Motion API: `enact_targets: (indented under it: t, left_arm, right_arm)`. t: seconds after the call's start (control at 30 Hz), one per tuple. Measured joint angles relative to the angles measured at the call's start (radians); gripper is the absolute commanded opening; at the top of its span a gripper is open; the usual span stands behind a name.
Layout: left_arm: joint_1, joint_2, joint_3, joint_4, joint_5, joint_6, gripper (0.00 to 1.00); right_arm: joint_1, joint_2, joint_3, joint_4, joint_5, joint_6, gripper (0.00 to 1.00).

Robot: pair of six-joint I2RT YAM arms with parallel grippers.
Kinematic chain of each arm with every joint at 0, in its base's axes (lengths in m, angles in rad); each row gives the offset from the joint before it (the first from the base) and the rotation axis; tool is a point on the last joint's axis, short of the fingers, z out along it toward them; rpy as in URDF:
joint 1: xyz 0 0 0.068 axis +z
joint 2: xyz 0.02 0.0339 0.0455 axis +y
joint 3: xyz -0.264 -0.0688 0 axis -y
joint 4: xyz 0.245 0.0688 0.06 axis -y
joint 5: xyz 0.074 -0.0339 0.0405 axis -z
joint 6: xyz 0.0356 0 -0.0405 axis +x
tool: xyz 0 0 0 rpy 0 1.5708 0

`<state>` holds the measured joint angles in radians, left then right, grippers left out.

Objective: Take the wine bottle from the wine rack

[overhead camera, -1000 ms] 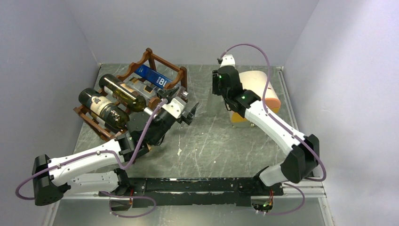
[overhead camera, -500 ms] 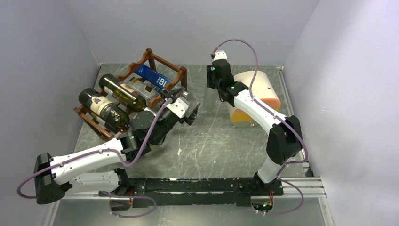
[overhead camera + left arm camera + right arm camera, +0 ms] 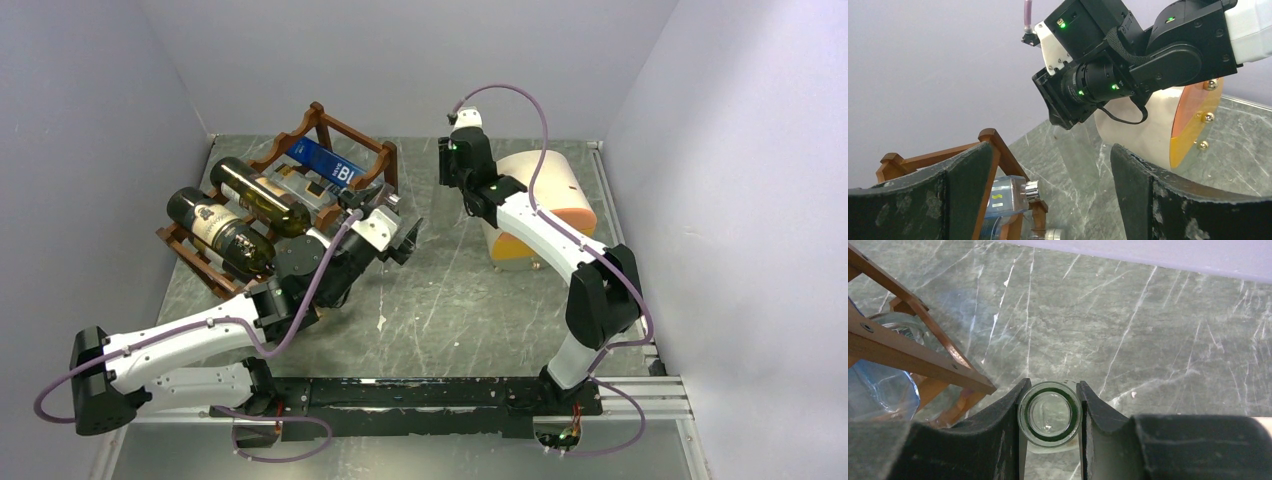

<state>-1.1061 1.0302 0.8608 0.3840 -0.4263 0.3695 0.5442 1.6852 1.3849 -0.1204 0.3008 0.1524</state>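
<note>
Right wrist view: the right gripper [image 3: 1050, 390] is clamped tight on the neck of a clear wine bottle [image 3: 1049, 415], seen mouth-up. The bottle sits just beside the wine rack [image 3: 908, 352], off its rails, over the marble table [image 3: 1148, 315]. From overhead, the left gripper [image 3: 400, 232] hangs wide open and empty by the rack's right end. Two dark bottles [image 3: 225, 232] lie on the rack.

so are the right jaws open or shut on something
Shut on the bottle: in the right wrist view the jaws pinch its round glass mouth from both sides.
</note>
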Motion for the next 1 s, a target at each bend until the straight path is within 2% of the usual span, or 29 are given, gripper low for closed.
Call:
enact_targets:
  t: [0.17,0.27,0.33,0.6,0.7,0.9,1.0]
  left_arm:
    - [0.0,-0.014,0.0,0.0,-0.004,0.006,0.91]
    - [0.0,-0.024,0.0,0.003,-0.015,0.012,0.92]
    - [0.0,-0.029,0.0,0.008,-0.02,0.017,0.91]
    - [0.005,-0.034,-0.001,0.019,-0.045,0.034,0.91]
    - [0.005,-0.034,-0.007,0.031,-0.053,0.042,0.91]
    - [0.005,-0.044,-0.021,0.049,-0.079,0.08,0.92]
    - [0.005,-0.049,-0.028,0.067,-0.095,0.107,0.92]
  right_arm:
    - [0.0,0.0,0.002,-0.004,-0.009,0.002,0.55]
    - [0.0,0.0,0.018,-0.034,-0.021,0.005,0.64]
    - [0.0,0.0,0.035,-0.052,-0.025,0.004,0.68]
    - [0.0,-0.054,0.093,-0.156,-0.042,0.008,0.73]
    - [0.001,-0.157,0.063,-0.197,-0.063,0.028,0.76]
    - [0.002,-0.531,-0.154,-0.223,-0.142,0.111,0.79]
    - [0.002,-0.639,-0.234,-0.224,-0.198,0.148,0.8]
